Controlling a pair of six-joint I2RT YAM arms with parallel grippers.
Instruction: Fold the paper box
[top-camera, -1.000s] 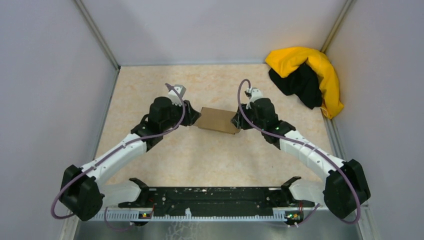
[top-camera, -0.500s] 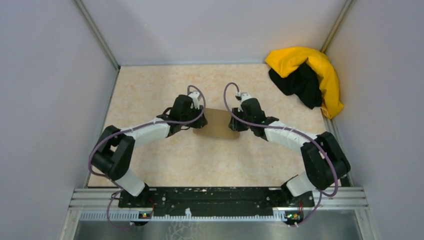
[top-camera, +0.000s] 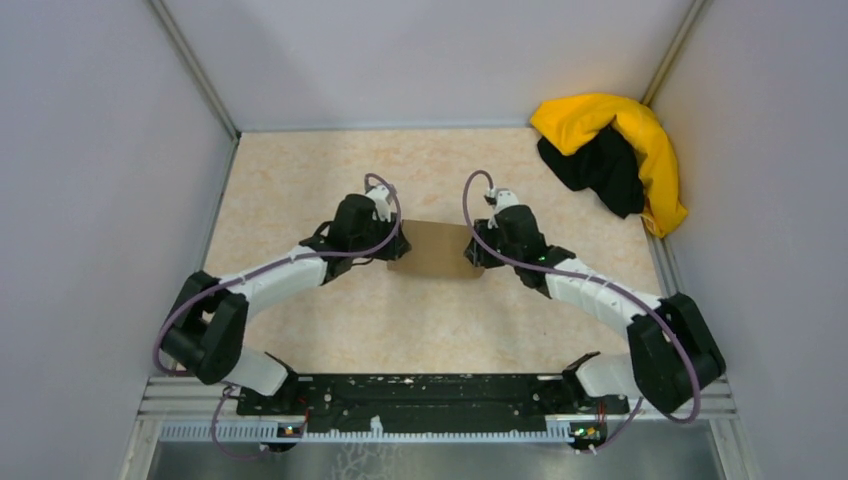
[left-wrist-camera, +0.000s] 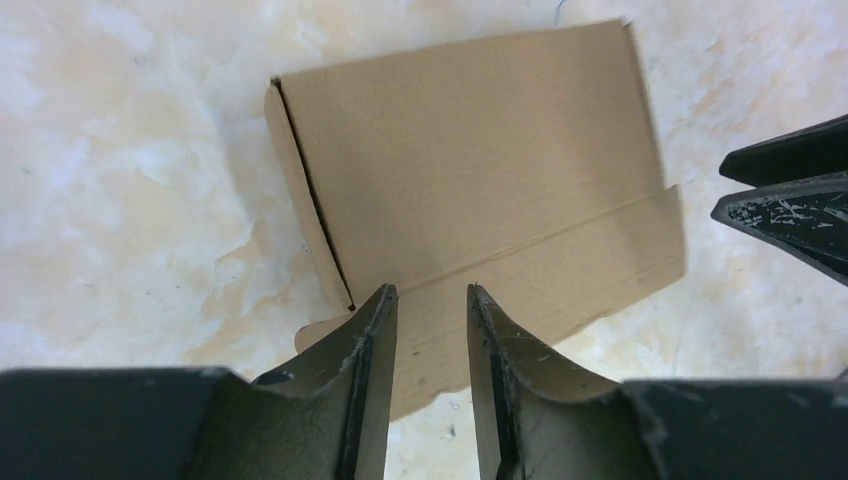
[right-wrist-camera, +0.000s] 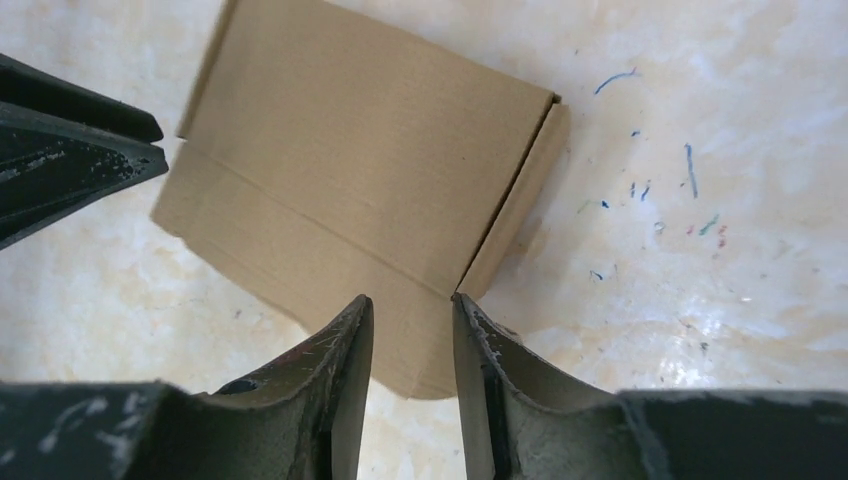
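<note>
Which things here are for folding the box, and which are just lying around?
For the job:
- the paper box, in the middle of the table
- the left pincer and the right pincer, one at each end of the box

Just lying about:
- the yellow-and-black cloth heap, in the far right corner

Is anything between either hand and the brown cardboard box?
Nothing visible. The left hand and right hand hover at opposite ends of the brown cardboard box; the yellow-and-black cloth heap lies in the far corner.
</note>
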